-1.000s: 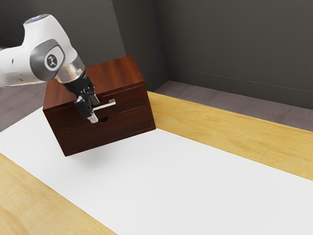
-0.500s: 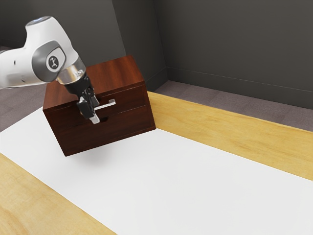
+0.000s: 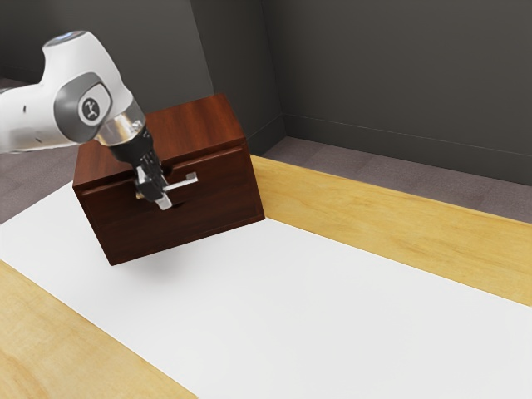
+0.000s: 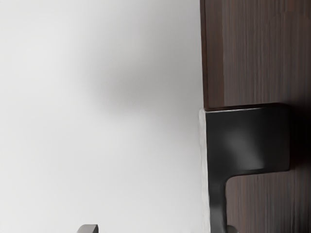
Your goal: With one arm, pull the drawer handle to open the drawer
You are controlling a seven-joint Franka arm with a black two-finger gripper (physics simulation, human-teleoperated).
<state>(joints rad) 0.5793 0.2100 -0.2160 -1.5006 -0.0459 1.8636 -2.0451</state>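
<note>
A dark wooden cabinet stands on a white mat at the exterior view's left. A silver handle sticks out from its drawer front. My black gripper is at the handle's inner end, one finger on each side of it. In the wrist view the handle appears dark against the wood front. One fingertip there stands well apart from it, over the mat. The gripper is open around the handle. How far the drawer stands out from the cabinet I cannot tell.
The mat lies on a light wooden table. Dark walls rise behind the cabinet and along the back. To the exterior view's right of the cabinet, the mat stretches bare toward the near edge.
My hand has moved slightly down and outward with the handle, and the fingers stand closer together. The dark seam below the drawer front no longer shows.
</note>
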